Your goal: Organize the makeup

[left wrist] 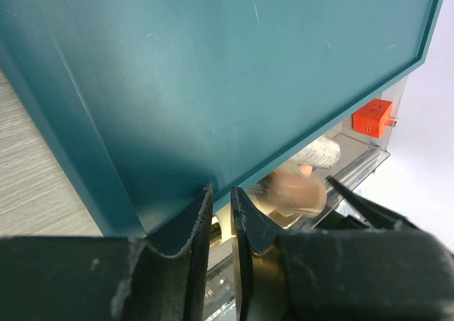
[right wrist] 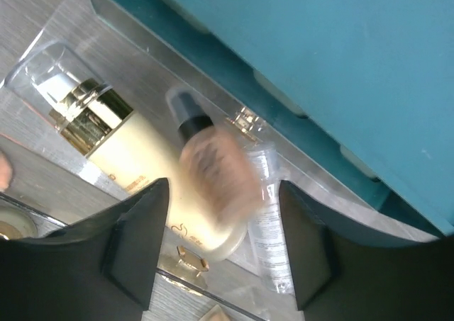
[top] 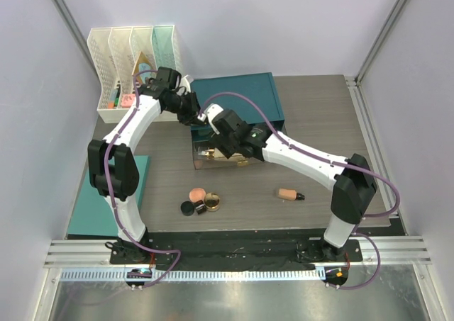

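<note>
My left gripper [left wrist: 221,193] is clenched on the edge of the teal lid [left wrist: 213,73]. My right gripper [right wrist: 221,190] is released over the clear box [top: 201,161], a blurred beige bottle [right wrist: 213,172] loose between its spread fingers. A tube [top: 287,193], blush [top: 197,193], jar [top: 187,207] and compact [top: 211,205] lie on the table [top: 326,122].

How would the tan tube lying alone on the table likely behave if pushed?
The tan tube lies on its side and looks round, so it would probably roll. Being small, it is likely light and easily knocked away.
</note>
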### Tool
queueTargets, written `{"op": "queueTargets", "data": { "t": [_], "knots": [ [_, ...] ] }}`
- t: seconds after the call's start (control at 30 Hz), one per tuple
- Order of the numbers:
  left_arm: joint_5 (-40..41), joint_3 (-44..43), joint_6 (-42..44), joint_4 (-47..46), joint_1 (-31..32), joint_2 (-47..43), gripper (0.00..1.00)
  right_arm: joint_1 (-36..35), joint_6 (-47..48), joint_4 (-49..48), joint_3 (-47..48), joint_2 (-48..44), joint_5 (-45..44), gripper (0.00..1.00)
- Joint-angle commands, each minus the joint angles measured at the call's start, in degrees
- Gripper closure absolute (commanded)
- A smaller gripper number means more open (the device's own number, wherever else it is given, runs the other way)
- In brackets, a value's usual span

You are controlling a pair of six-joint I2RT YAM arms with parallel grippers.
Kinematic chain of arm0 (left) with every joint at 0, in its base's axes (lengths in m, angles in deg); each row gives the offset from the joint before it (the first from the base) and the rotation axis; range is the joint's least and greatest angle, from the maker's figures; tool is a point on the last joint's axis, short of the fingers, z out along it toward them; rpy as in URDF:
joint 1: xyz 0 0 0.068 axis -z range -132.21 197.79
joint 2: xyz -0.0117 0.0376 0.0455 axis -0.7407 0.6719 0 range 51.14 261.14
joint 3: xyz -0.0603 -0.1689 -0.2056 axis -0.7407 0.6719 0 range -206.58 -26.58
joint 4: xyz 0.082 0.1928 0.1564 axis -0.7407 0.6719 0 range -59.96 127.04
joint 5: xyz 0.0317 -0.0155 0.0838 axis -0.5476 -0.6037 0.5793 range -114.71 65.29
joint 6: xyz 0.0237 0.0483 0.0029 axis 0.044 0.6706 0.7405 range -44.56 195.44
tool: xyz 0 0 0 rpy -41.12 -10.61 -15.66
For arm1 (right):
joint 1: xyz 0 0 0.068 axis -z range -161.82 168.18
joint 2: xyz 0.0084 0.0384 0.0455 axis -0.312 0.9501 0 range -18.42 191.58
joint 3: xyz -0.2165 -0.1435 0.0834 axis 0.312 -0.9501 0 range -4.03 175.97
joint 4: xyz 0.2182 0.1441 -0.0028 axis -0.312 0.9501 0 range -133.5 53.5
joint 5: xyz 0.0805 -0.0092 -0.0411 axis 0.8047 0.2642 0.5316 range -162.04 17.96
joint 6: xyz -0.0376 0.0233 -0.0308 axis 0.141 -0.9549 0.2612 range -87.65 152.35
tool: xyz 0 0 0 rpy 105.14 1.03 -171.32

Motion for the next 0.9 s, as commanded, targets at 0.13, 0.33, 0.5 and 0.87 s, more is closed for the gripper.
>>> {"op": "queueTargets", "data": {
  "t": [0.13,0.33,0.5,0.87],
  "knots": [
    [7.71,2.66,2.75,7.97,0.09,3.42,0.8,0.29,-6.13,0.97,3.36,-2.8,-6.38,0.23],
    [7.62,2.66,2.67,7.79,0.09,3.15,0.8,0.46,-12.37,6.33,-0.23,-10.7,-7.79,0.21],
    [7.45,2.4,2.75,7.53,0.09,3.15,0.79,0.55,-21.07,15.36,-4.98,-18.25,-5.33,0.21],
    [6.83,2.57,2.58,6.83,0.09,2.8,0.78,3.54,-50.6,22.15,-25.26,-36.28,1.51,0.18]
  ]
}}
